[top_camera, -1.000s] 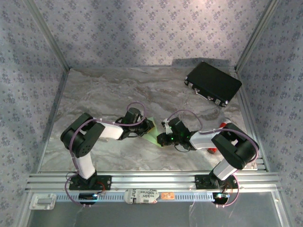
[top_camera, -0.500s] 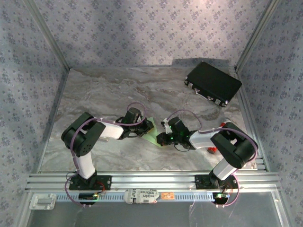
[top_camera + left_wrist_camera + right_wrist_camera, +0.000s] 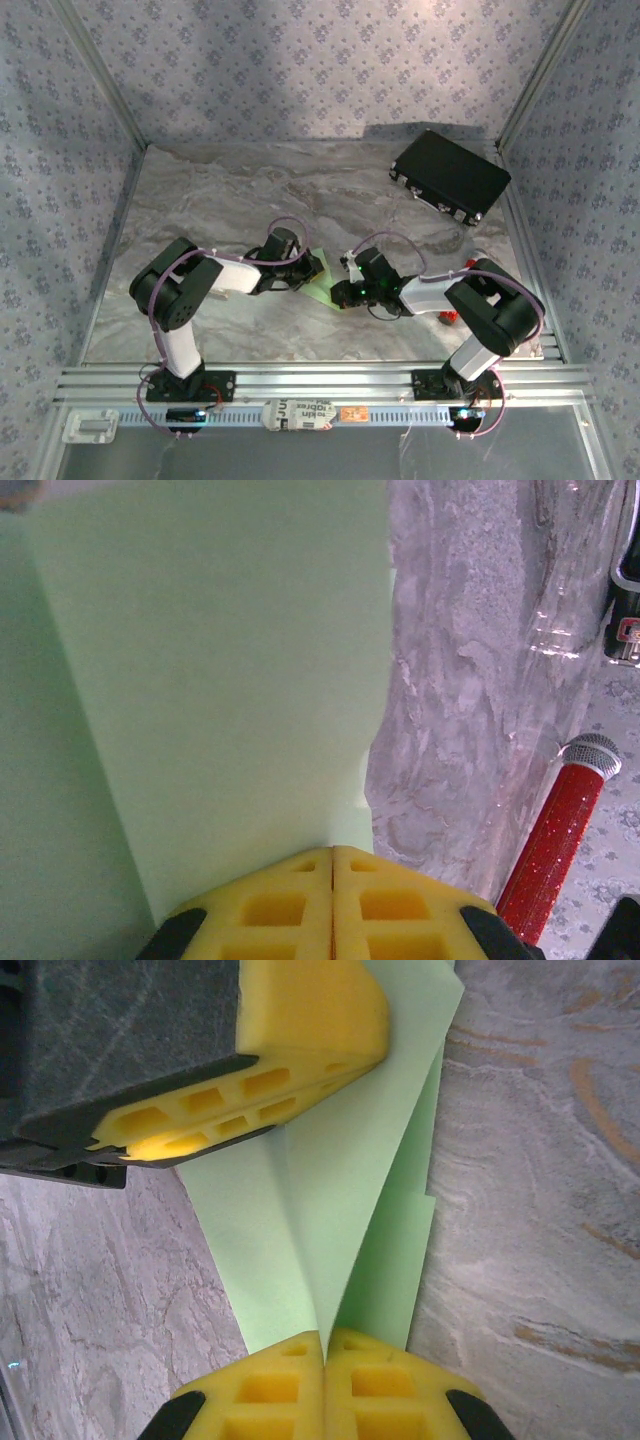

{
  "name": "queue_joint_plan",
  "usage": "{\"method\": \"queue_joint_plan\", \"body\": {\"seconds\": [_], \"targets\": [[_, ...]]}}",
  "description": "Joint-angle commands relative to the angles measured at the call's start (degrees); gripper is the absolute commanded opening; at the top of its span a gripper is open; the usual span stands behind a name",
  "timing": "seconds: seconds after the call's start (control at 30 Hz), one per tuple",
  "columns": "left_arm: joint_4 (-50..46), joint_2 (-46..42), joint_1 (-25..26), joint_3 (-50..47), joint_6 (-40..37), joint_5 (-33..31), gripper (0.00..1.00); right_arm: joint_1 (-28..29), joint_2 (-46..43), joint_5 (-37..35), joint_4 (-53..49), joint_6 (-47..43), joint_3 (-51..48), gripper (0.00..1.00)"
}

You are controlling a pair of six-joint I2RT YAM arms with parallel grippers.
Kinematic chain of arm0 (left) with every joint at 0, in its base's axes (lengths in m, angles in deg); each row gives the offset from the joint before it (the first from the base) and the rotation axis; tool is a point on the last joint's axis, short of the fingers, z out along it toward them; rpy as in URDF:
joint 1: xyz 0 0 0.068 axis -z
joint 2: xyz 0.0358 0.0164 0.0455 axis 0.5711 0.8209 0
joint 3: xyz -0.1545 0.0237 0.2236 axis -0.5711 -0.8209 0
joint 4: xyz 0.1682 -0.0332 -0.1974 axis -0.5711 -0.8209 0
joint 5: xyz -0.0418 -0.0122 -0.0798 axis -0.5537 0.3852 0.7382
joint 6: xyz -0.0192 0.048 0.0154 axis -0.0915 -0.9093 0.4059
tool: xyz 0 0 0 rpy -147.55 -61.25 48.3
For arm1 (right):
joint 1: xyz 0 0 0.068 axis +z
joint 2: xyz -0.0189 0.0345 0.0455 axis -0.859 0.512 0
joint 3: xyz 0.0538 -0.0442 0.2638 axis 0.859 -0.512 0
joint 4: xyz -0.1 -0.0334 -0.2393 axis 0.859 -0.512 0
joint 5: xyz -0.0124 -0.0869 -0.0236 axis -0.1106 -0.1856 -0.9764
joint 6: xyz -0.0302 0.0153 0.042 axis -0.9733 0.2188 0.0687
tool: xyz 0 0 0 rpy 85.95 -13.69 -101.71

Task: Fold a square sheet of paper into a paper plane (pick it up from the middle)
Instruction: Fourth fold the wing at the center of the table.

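Observation:
The square sheet of paper (image 3: pixel 319 282), pale green and creased into a pointed folded shape, hangs between my two grippers just above the table's middle. My left gripper (image 3: pixel 306 278) is shut on one end of it; in the left wrist view the paper (image 3: pixel 220 660) spreads out from the closed yellow pads (image 3: pixel 300 910). My right gripper (image 3: pixel 338 292) is shut on the opposite end, pinching the centre fold where the flaps of the paper (image 3: pixel 320 1210) meet. The left gripper's fingers (image 3: pixel 300 1010) clamp the paper's far end in the right wrist view.
A black rectangular case (image 3: pixel 450 177) lies at the back right. A small red glittery cylinder (image 3: pixel 555 830) rests on the marble table (image 3: pixel 220 190) near the right arm's elbow (image 3: pixel 449 318). Metal frame rails run along the table's sides and front.
The right gripper has stayed where it was. Both stay shut on the paper.

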Motion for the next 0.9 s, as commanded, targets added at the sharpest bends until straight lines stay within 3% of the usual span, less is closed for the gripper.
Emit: {"method": "queue_joint_plan", "body": {"seconds": [0.0,0.47,0.87], "targets": [[-1.6,0.5,-1.2,-1.3,-0.6,-1.9,0.07,0.0,2.6,-0.8,-6.8,0.4,-0.8,0.02],[-4.4,2.7,-1.7,-0.4,-0.8,-0.7,0.05,-0.1,2.4,-0.3,-6.8,0.7,-0.5,0.02],[-4.5,2.9,-2.0,-1.0,-1.0,-0.4,0.04,-0.8,-2.4,4.3,-7.8,1.3,-0.8,0.08]]}}
